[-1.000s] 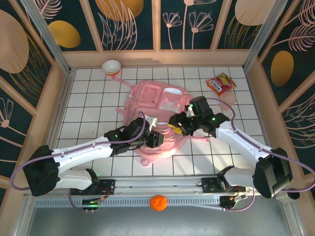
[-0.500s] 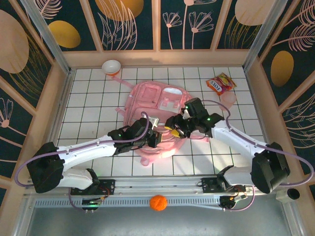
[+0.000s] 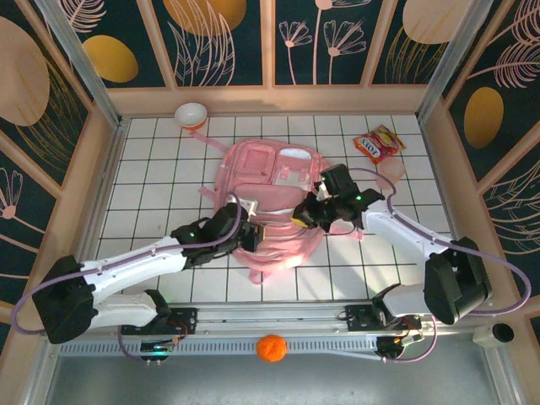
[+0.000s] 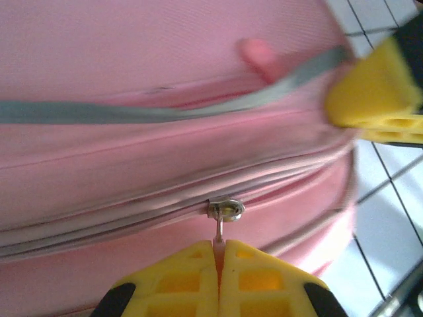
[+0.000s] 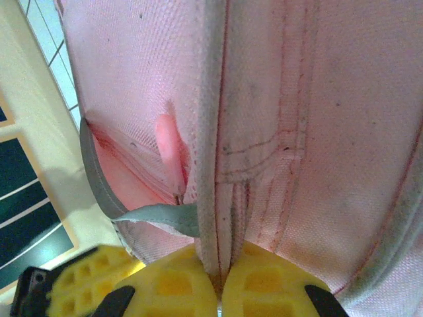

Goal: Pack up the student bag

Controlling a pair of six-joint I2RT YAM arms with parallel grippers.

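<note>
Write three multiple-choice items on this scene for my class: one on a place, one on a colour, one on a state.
1. Where does the snack packet lie relative to the student bag?
A. on top of it
B. under it
C. on the tiles, far right of it

2. What colour is the ball by the near rail?
A. orange
B. green
C. blue

3. The left gripper is:
A. open above the bag
B. shut on the bag's zipper pull
C. shut on a strap

Answers: C, the packet lies on bare tiles near the far right corner; A, the top view shows it orange; B, the left wrist view shows the jaws meeting on the metal pull.
</note>
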